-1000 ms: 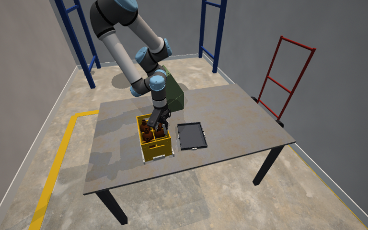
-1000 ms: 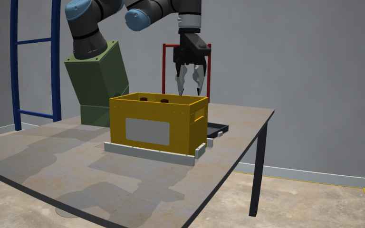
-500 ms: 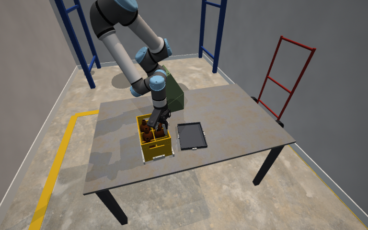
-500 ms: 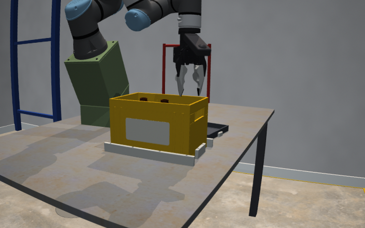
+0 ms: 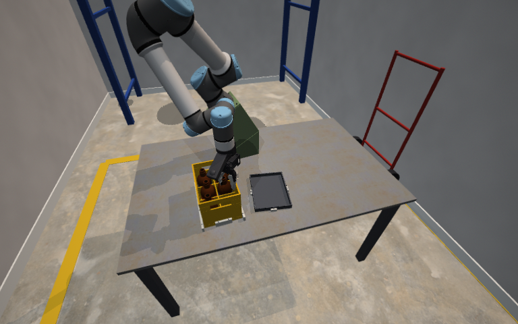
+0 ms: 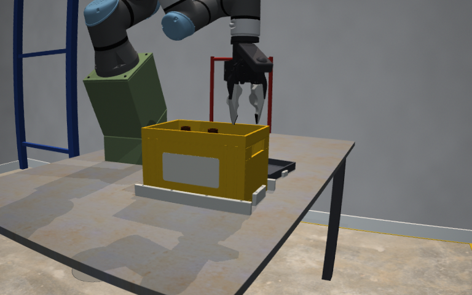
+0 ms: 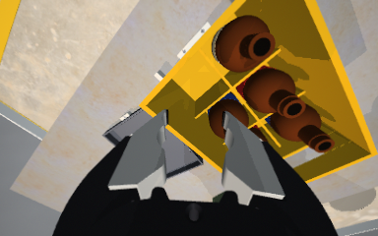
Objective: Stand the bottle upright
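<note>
The tool (image 6: 244,122) is held partly open and empty just above the crate (image 6: 195,145) rim on the bench (image 6: 306,153). The bottles (image 7: 268,88) are seen inside the crate, below the tool.

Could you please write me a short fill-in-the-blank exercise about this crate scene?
1. The brown bottles stand inside the ____ crate.
2. The dark tray holds ____ bottles.
3. The gripper hangs with its fingertips just above the crate's rim, holding ____.
4. The arm's base is mounted on a ____ pedestal.

Missing words: yellow; no; nothing; green
</note>
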### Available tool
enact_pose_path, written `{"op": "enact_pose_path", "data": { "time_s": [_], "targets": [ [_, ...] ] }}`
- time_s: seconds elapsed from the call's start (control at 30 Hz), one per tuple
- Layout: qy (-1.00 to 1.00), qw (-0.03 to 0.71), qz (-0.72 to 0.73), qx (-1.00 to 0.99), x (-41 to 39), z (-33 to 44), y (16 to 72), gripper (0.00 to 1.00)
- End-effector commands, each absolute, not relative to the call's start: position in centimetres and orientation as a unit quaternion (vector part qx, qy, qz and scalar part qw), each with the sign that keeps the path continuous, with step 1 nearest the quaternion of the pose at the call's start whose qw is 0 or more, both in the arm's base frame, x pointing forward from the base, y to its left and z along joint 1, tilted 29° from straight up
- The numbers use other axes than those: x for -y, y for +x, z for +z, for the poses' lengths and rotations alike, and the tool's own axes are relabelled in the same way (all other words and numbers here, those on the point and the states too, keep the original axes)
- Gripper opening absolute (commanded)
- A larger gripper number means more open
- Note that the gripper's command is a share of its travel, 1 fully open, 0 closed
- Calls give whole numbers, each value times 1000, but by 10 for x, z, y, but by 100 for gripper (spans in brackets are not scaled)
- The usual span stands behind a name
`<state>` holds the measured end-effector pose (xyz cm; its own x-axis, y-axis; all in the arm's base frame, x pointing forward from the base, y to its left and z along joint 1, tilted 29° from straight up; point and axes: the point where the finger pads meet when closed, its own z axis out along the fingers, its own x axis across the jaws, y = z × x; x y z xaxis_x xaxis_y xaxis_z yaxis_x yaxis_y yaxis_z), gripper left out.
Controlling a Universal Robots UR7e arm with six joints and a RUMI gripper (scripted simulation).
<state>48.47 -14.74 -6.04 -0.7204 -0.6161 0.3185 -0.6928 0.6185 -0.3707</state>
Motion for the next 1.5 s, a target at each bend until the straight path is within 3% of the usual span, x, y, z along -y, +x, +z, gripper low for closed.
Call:
{"op": "enact_pose_path", "data": {
  "time_s": [0.0, 1.47],
  "targets": [
    [365, 80, 240, 896, 147, -60, 485, 38],
    [365, 80, 240, 896, 150, -58, 489, 38]
  ]
}}
